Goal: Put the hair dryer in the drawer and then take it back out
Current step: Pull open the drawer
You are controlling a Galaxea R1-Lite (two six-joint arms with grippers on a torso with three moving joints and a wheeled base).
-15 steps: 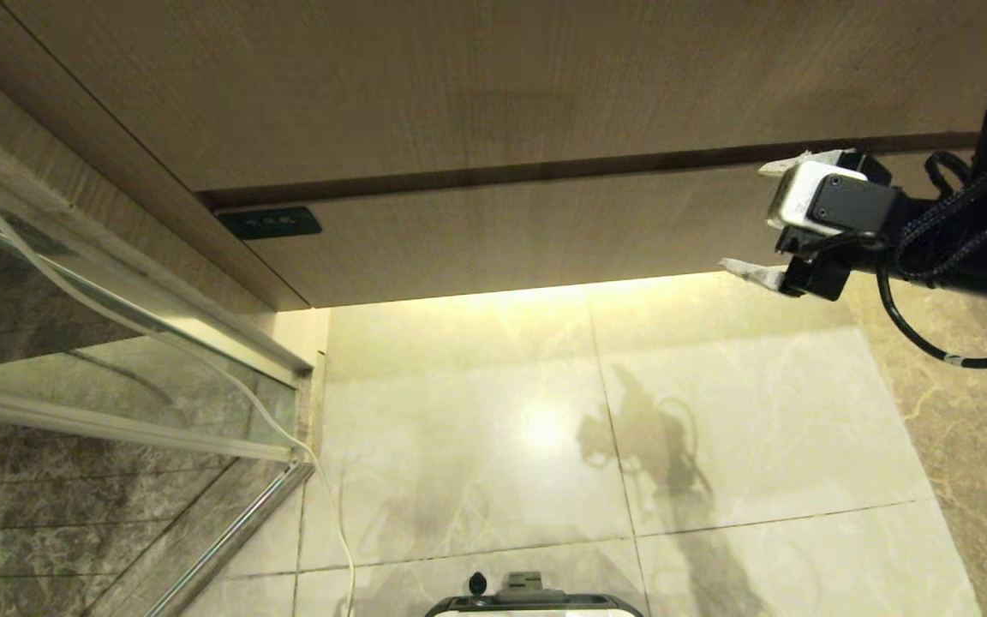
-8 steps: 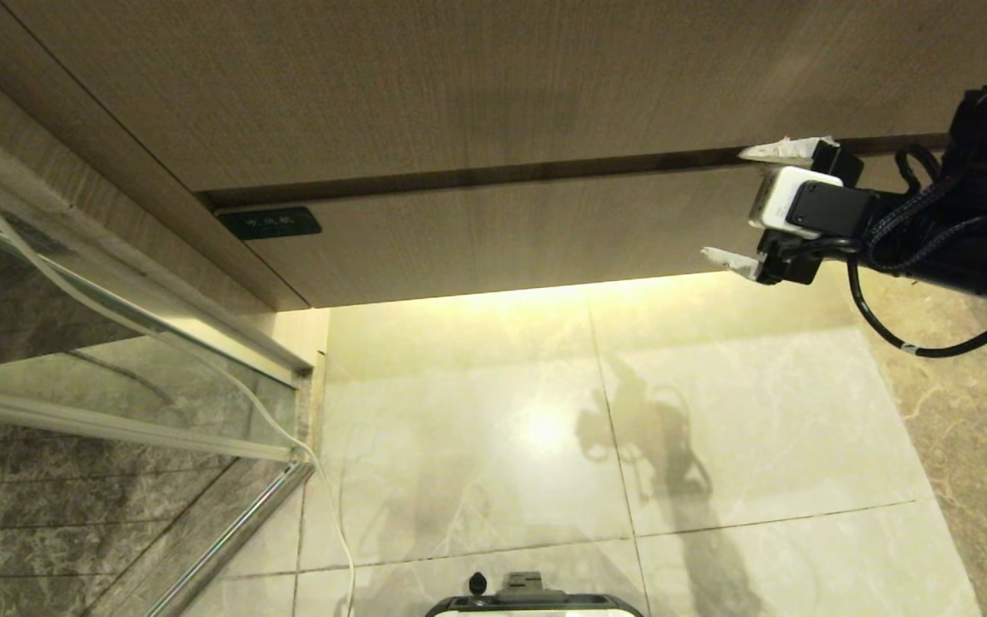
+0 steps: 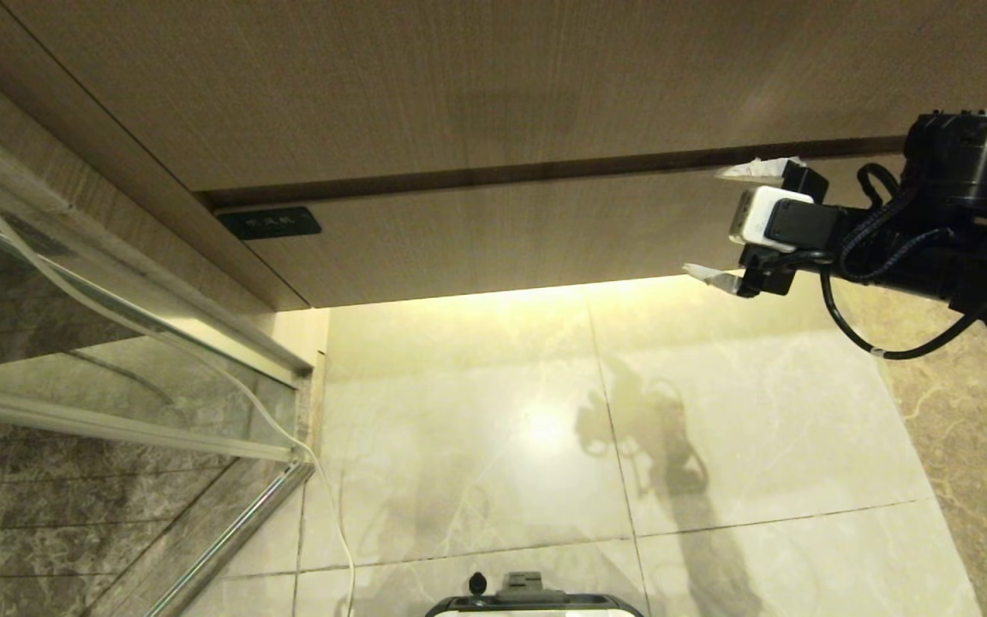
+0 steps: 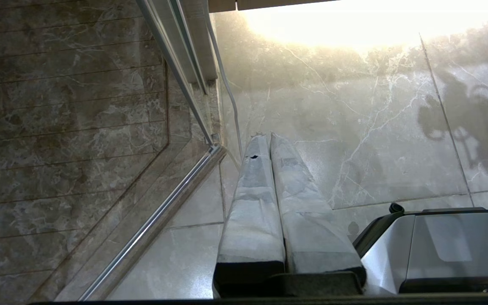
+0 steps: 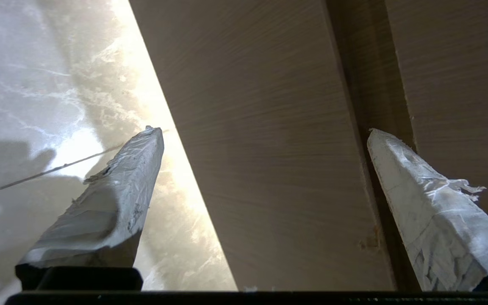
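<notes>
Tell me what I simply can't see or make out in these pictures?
- The hair dryer: in no view.
- Inside of the drawer: its closed front hides it in the head and right wrist views.
- Writing on the dark label: too small in the head view.
- Right gripper, open before the drawer front: whether it touches the wood is unclear.
- Left gripper, shut: its arm is outside every view.

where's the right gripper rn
In the head view the right gripper is at the right side, fingers open, straddling the closed drawer front: one by the dark seam above it, one by its lit lower edge.
</notes>
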